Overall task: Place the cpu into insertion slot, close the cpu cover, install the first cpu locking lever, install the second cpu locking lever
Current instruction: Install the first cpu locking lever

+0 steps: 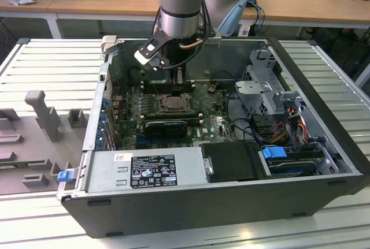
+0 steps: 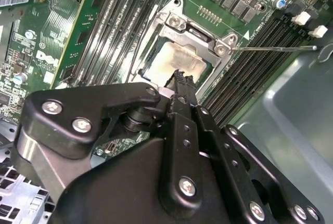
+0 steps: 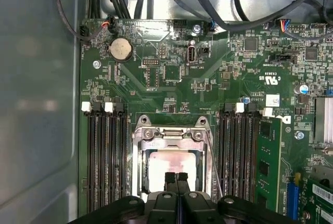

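The cpu (image 3: 169, 167) shows its pale metal face in the insertion slot (image 3: 137, 178) on the green board. The silvery cpu cover (image 3: 171, 134) lies flat around it, its cut-out framing the chip. In both wrist views my gripper (image 3: 176, 178) is shut, its black fingertips pressed together with nothing between them, just above the chip's near edge (image 2: 174, 60). A thin wire locking lever (image 2: 276, 48) sticks out sideways from one corner of the cover (image 2: 205, 37). In the exterior view the gripper (image 1: 178, 86) hangs right behind the socket (image 1: 172, 102).
Rows of black memory slots (image 3: 106, 156) flank the socket on both sides. Cables (image 3: 208, 5) run along the case wall beyond the board. A drive cage (image 1: 269, 90) and a power supply (image 1: 144, 171) fill the case's other parts.
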`<state>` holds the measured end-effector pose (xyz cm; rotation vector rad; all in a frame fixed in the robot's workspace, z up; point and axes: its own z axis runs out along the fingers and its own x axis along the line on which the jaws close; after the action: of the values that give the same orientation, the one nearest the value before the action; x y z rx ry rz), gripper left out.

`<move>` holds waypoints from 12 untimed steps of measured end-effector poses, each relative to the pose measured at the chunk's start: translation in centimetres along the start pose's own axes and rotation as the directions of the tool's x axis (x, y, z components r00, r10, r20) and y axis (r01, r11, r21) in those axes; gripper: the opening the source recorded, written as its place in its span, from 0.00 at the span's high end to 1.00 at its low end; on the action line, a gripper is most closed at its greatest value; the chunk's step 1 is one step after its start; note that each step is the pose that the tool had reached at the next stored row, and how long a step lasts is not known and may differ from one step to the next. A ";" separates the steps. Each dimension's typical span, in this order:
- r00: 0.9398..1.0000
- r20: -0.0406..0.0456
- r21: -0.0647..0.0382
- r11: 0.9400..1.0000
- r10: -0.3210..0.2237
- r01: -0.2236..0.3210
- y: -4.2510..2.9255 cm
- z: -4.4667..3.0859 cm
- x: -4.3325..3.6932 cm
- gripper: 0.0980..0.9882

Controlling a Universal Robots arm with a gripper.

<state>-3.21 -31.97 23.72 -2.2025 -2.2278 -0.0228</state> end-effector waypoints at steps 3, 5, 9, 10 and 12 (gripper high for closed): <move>1.000 0.000 0.000 1.000 0.000 0.000 0.00 -0.19 0.01 0.99; 1.000 0.000 0.000 1.000 0.000 0.000 0.00 -0.41 0.01 0.99; 1.000 0.000 0.000 1.000 0.000 0.000 0.01 -1.18 0.02 0.99; 1.000 0.000 0.000 1.000 0.000 0.000 0.01 -1.42 0.02 0.99; 1.000 0.000 0.000 1.000 0.000 0.000 0.01 -1.92 0.03 0.99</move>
<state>-3.21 -31.97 25.63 -2.2024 -2.2278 -0.0229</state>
